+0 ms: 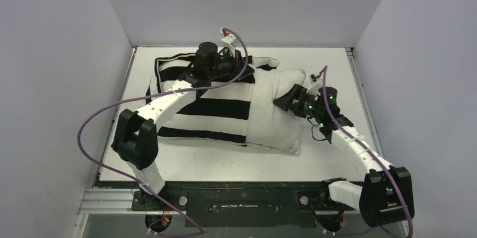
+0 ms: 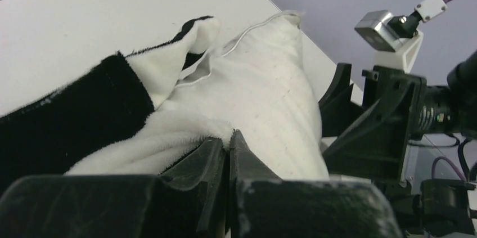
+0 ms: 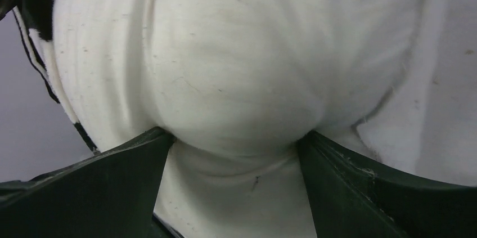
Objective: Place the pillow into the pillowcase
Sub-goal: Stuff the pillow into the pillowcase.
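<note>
The off-white pillow (image 1: 275, 111) lies across the table, its left part inside the black-and-white striped pillowcase (image 1: 208, 108) and its right end bare. At the case's far open edge, my left gripper (image 1: 243, 69) is shut on a pinch of the pillowcase's fleecy hem (image 2: 169, 137), with the pillow (image 2: 264, 91) just beyond the fingertips (image 2: 233, 137). Against the bare right end of the pillow, my right gripper (image 1: 285, 100) stands open. Its jaws are spread wide in the right wrist view, and the pillow (image 3: 236, 69) bulges between them, touching both fingers (image 3: 124, 165).
The white table (image 1: 225, 159) has bare surface in front of the pillow and at its right. Grey enclosure walls (image 1: 50, 80) stand close on the left, back and right. Purple cables (image 1: 90, 120) loop off both arms.
</note>
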`<state>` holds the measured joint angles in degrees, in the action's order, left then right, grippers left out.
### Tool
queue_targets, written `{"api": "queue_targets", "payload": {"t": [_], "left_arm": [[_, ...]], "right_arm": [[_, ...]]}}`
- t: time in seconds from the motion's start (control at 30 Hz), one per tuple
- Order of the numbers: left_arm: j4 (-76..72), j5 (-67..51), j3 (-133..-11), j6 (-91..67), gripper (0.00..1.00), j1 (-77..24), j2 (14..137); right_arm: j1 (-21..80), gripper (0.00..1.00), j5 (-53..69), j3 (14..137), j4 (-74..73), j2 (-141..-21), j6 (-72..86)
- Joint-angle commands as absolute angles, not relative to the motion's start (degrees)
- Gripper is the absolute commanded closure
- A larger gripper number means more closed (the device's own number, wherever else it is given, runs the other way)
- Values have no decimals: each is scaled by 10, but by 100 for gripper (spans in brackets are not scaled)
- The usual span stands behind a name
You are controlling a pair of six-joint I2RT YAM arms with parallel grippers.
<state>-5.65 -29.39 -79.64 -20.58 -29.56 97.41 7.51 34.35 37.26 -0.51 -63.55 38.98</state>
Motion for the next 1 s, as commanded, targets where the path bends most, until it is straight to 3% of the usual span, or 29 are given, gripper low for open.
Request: {"api": "queue_targets", "payload": {"t": [0.0, 0.17, 0.2, 0.43, 0.63, 0.7, 0.8, 0.83, 0.97], "left_arm": [[-123, -290, -893, -218, 100, -377, 1024], [-203, -290, -1002, -325, 100, -452, 1103], [-194, -289, -1021, -329, 100, -463, 1116], [-234, -252, -943, -363, 100, -467, 1130], [-110, -257, -1006, -310, 100, -425, 1134], [-62, -269, -1029, -285, 93, -402, 1122], [8, -266, -1031, -247, 60, -358, 1087], [31, -259, -1020, -230, 54, -343, 1071], [81, -200, -944, -154, 47, -286, 1002]], "right_arm": [[192, 19, 290, 392, 216, -728, 472], [241, 45, 193, 380, 419, -835, 563], [243, 47, 176, 381, 441, -853, 576], [242, 48, 68, 351, 448, -898, 641], [224, 41, 128, 338, 419, -887, 592], [217, 34, 144, 339, 356, -856, 547], [199, 23, 149, 338, 239, -780, 486], [192, 20, 150, 339, 201, -751, 466], [182, 9, 131, 394, 55, -658, 370]]}}
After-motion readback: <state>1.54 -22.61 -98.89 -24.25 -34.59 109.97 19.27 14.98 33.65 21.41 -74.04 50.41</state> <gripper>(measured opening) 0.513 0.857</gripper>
